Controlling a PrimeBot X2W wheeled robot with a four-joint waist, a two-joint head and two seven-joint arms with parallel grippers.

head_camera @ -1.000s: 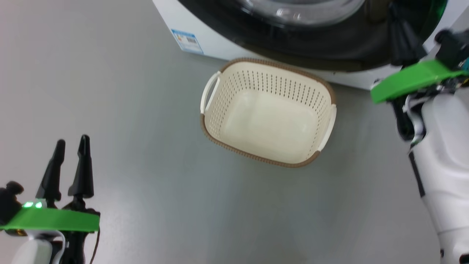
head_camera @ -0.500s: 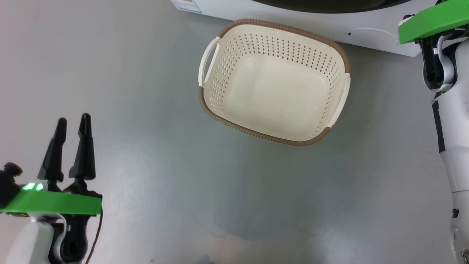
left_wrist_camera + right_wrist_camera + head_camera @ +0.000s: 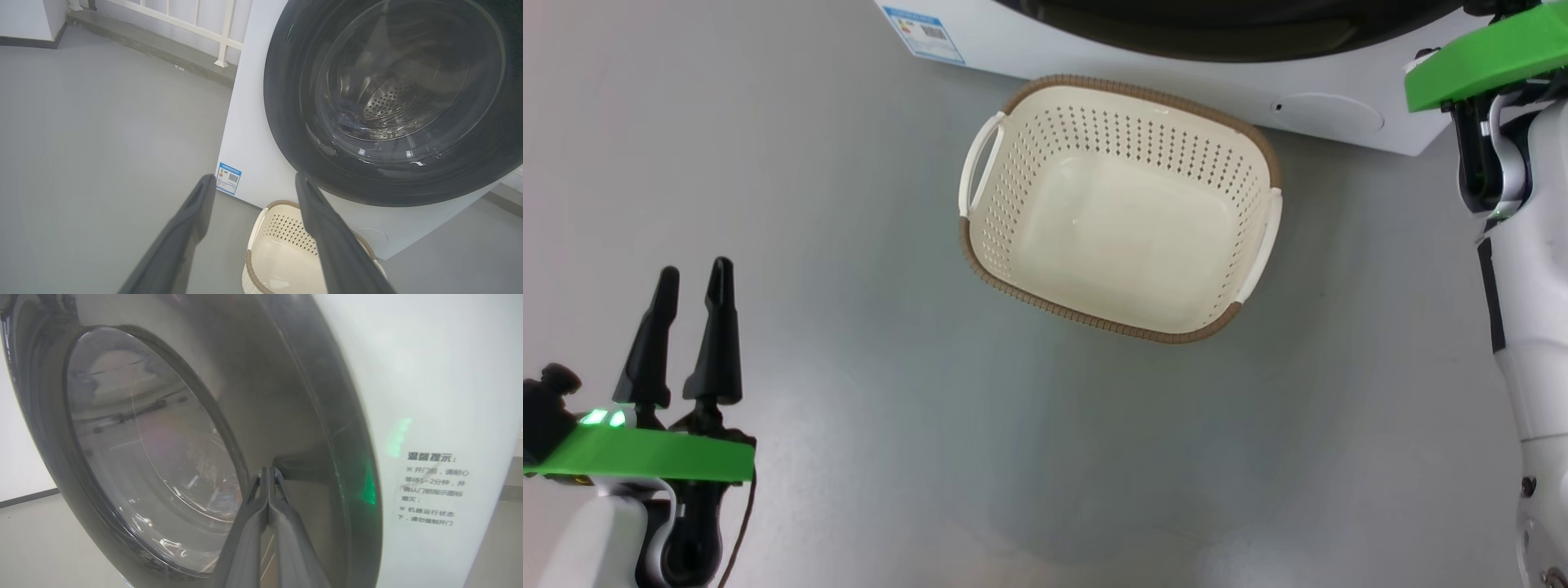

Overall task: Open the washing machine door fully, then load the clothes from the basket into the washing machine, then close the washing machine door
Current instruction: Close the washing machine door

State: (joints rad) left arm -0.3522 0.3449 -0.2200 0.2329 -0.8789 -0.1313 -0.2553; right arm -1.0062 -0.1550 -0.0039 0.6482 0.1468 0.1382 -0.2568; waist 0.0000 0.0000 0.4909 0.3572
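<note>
Your head view and both tools have shifted; the empty basket (image 3: pixel 1094 82) stays on the floor (image 3: pixel 849 204) before the washing machine (image 3: pixel 1054 49). Your right tool (image 3: pixel 267 473), fingers together, sits at the shut-looking washing machine door (image 3: pixel 286 416); left tool (image 3: pixel 694 269) apart, idle: loading seems finished

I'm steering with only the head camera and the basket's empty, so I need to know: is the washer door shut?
Observer: It looks shut. From the left wrist, the door lies flat against the washer.
Operator: Where's my other gripper?
Observer: From the right wrist, the right gripper is shut, with its tips pointing at a notch by the door's edge.
Operator: Can you see inside?
Observer: Through the glass the steel drum shows. The rest is too dim to tell.
</note>
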